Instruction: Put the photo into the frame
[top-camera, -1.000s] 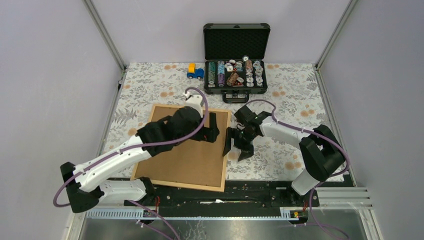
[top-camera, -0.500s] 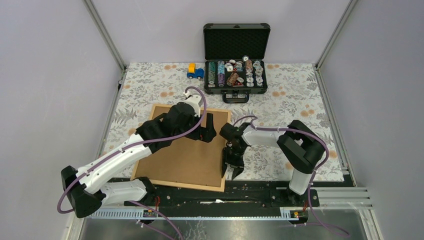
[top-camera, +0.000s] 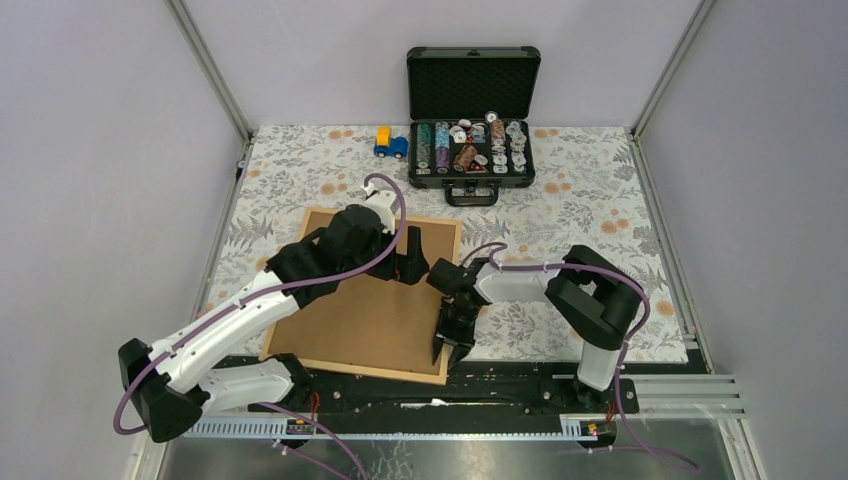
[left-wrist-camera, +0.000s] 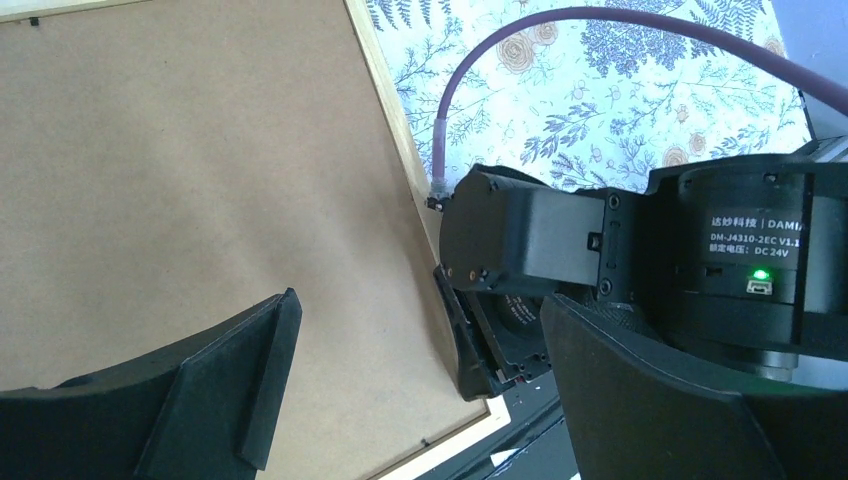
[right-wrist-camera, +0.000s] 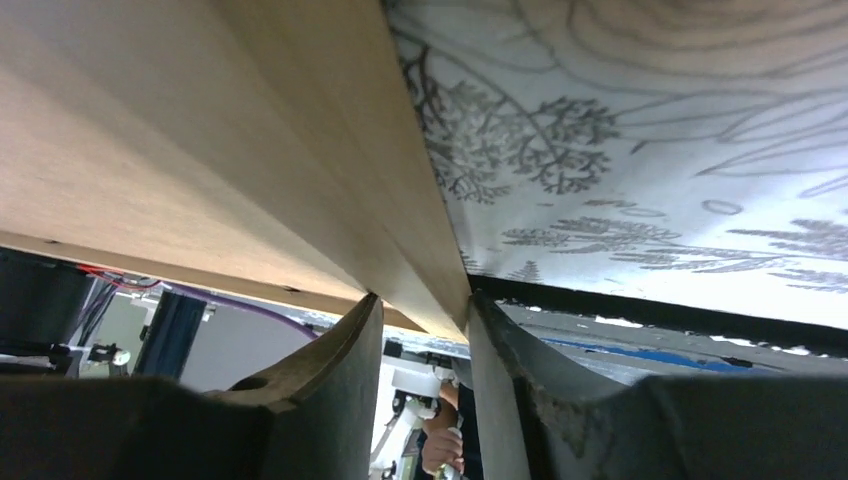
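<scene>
The frame (top-camera: 350, 367) lies face down on the left half of the table, its brown hardboard backing (top-camera: 360, 315) facing up. The photo is hidden. My left gripper (top-camera: 413, 262) hovers open over the backing near the frame's right side; in the left wrist view the gripper (left-wrist-camera: 418, 330) has the backing (left-wrist-camera: 200, 180) and the wooden rim (left-wrist-camera: 385, 110) under it. My right gripper (top-camera: 447, 340) is at the frame's right rim near the front corner. In the right wrist view it (right-wrist-camera: 420, 310) is shut on the frame's pale wooden edge (right-wrist-camera: 400, 220), one finger on each side.
An open black case (top-camera: 472, 150) with poker chips stands at the back centre, with a small blue and yellow toy car (top-camera: 390, 144) to its left. A floral cloth (top-camera: 590, 200) covers the table. The black front rail (top-camera: 500, 385) runs just beyond the frame's near corner.
My right gripper swung left and toward the near edge, reached the frame's right rim and closed on it. The left gripper drifted slightly left and stayed open.
</scene>
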